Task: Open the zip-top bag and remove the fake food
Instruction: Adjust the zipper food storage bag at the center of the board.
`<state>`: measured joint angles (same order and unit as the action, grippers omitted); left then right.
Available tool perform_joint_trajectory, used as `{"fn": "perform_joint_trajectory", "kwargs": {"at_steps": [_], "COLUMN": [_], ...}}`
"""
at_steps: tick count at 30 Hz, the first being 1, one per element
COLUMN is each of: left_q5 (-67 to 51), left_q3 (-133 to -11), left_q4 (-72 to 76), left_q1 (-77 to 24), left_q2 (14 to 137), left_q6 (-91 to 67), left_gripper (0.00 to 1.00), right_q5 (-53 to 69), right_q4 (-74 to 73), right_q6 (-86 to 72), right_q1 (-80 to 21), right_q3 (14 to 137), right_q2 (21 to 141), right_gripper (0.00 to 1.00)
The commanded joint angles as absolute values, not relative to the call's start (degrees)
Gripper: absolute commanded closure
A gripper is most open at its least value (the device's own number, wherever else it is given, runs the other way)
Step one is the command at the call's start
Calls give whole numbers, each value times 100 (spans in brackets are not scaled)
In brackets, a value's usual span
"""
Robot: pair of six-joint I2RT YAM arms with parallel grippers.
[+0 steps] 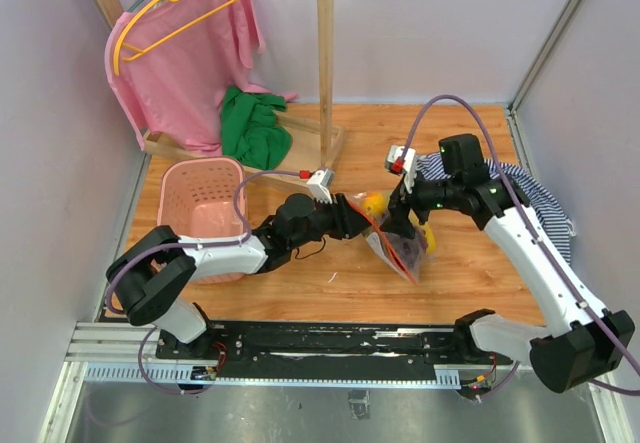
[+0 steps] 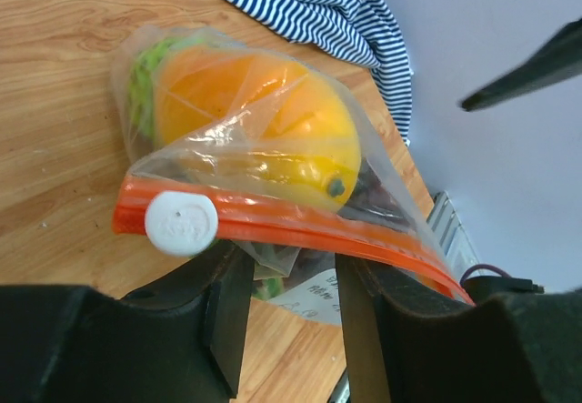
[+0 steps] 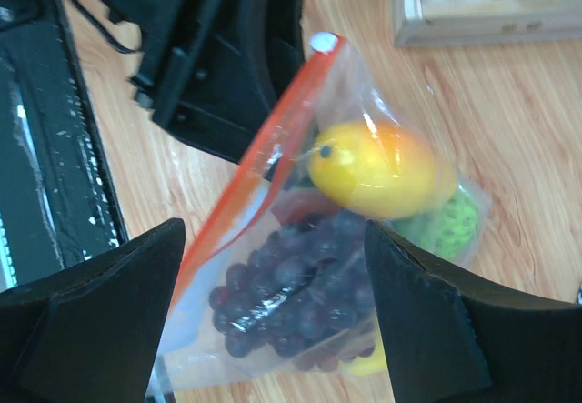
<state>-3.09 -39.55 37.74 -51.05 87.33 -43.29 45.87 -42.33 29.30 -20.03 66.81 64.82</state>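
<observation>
The zip-top bag (image 1: 398, 241) lies on the wooden table between my two grippers, its red-orange zip strip (image 2: 300, 226) with a white slider (image 2: 182, 223) at one end. Inside are an orange fruit (image 2: 245, 103), a yellow fruit (image 3: 382, 166), a green leafy ball (image 3: 450, 226) and a purple grape bunch (image 3: 300, 294). My left gripper (image 1: 358, 215) is open; in the left wrist view (image 2: 291, 266) the strip runs across its fingertips and the white label shows in the gap. My right gripper (image 1: 408, 225) is open wide over the bag, which lies between its fingers (image 3: 273, 230).
A blue-striped cloth (image 1: 540, 198) lies right of the bag and also shows in the left wrist view (image 2: 309, 3). A pink basket (image 1: 200, 203) stands at the left. A green cloth (image 1: 250, 128) and a wooden rack (image 1: 325, 63) with a pink garment (image 1: 180, 53) stand behind.
</observation>
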Motion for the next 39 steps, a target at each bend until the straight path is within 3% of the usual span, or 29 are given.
{"fn": "perform_joint_trajectory", "kwargs": {"at_steps": [1,13,18,26,29,35,39], "left_q5": [-532,-749,-1207,-1477,-1517,-1211,-535], "left_q3": [-4109,-3776,-3031,-1863,-1656,-1347,-1329], "left_q4": [4145,4251,4420,4969,5045,4660,3617], "left_q1": [-5046,-5009,-4815,-4816,-4821,-5126,-5534], "left_q2": [8806,8747,8368,7704,7692,7338,6802], "left_q6": [-4166,-4112,-4275,-4564,-4790,-5082,-5102], "left_gripper": [56,53,43,26,27,53,54], "right_q5": [3216,2738,3999,5092,5267,5269,5360], "right_q4": [-4431,-4041,-3405,-2790,-2666,-2713,-2768], "right_q6": [2725,2498,2114,1998,2050,2238,2288], "right_q1": [-2393,-2880,-1876,-1413,-1301,-1168,-1165], "right_q3": [6710,5969,5627,4978,4859,4774,4808], "right_q2": [6651,6183,5975,5563,5565,5580,5693], "right_gripper": [21,19,18,17,17,16,16]}}
